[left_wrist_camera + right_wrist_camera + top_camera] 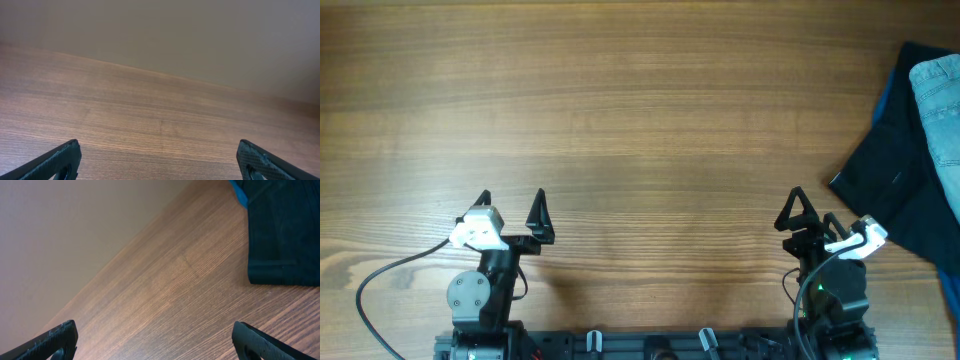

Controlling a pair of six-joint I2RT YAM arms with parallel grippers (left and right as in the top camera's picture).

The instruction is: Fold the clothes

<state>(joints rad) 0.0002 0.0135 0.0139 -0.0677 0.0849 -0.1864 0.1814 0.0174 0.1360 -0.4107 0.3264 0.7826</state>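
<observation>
**Shorts not yet picked up, both claws wide and empty**

Nearest the base, the left gripper [511,196] stands well apart from the dark cloth [890,180]. Its fingers are spread wide with nothing between them. The right gripper [813,208] is near the cloth's closest corner, also spread wide and empty. The shorts [942,100] lie on top of the dark cloth, toward its far part, and the frame edge cuts them off.

The step in hand seems to be the reach. It would go best if the right arm passes over the dark cloth and pinches only the denim. It can then draw the denim onto the bare table [640,110] beside the cloth, where both arms can work.

The denim is pale, faded and wrinkled, and it looks thick. The cloth is smooth and almost black, with a straight hem and a bright blue edge [239,192]. The table is wood with a fine straight grain.
</observation>
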